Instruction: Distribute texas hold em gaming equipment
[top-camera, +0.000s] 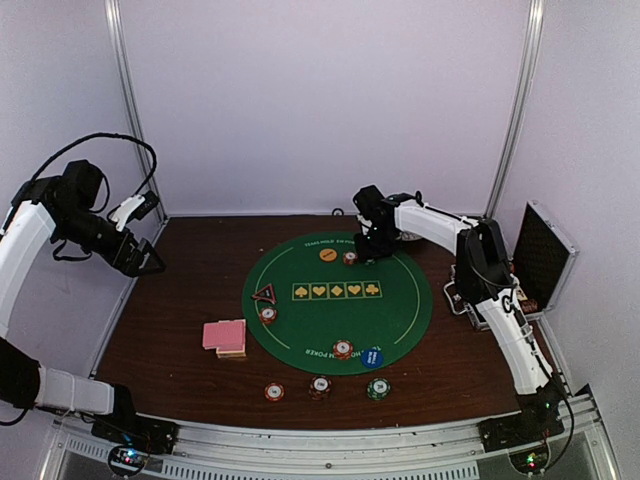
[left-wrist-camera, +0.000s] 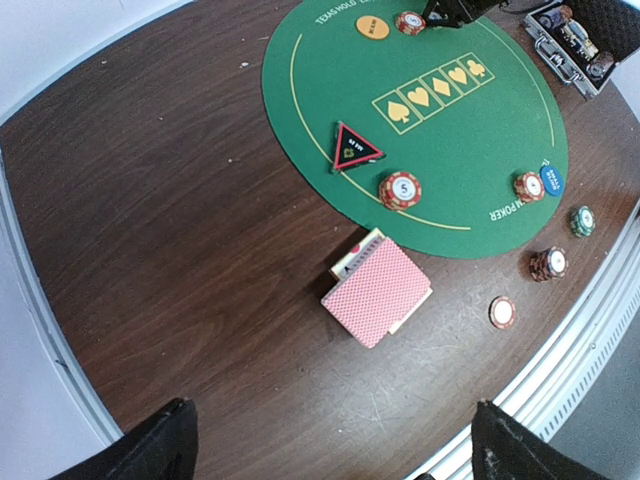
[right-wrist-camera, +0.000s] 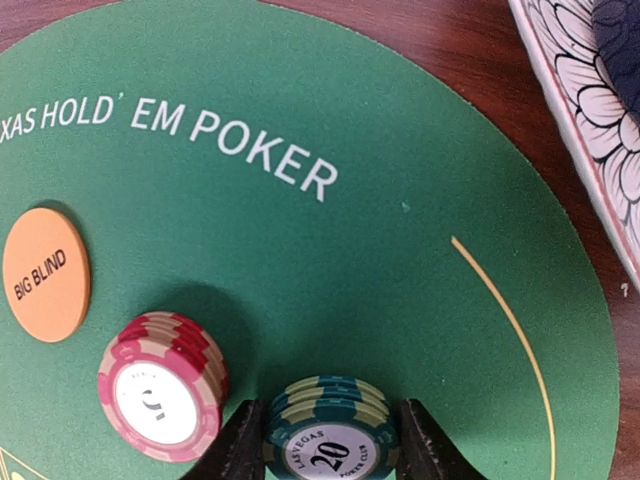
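My right gripper (top-camera: 372, 247) is at the far side of the green poker mat (top-camera: 400, 310), opening around a green "20" chip stack (right-wrist-camera: 330, 440) with a finger on each side. A red chip stack (right-wrist-camera: 160, 385) and the orange "BIG BLIND" button (right-wrist-camera: 46, 273) lie just left of it. My left gripper (top-camera: 150, 258) is open and empty, high over the table's left side (left-wrist-camera: 335, 420). The pink-backed card deck (left-wrist-camera: 378, 290) lies off the mat's left edge. The black red-edged triangle marker (left-wrist-camera: 354, 147), two more red stacks (left-wrist-camera: 400, 190) (left-wrist-camera: 529, 186) and the blue button (left-wrist-camera: 551, 181) sit on the mat.
Three chip stacks stand off the mat near the front edge: red (top-camera: 274, 392), dark (top-camera: 320, 386), green (top-camera: 378, 388). An open silver-edged black case (top-camera: 545, 255) stands at the right. A patterned saucer (right-wrist-camera: 580, 90) with a blue mug (right-wrist-camera: 620, 30) is just beyond the mat.
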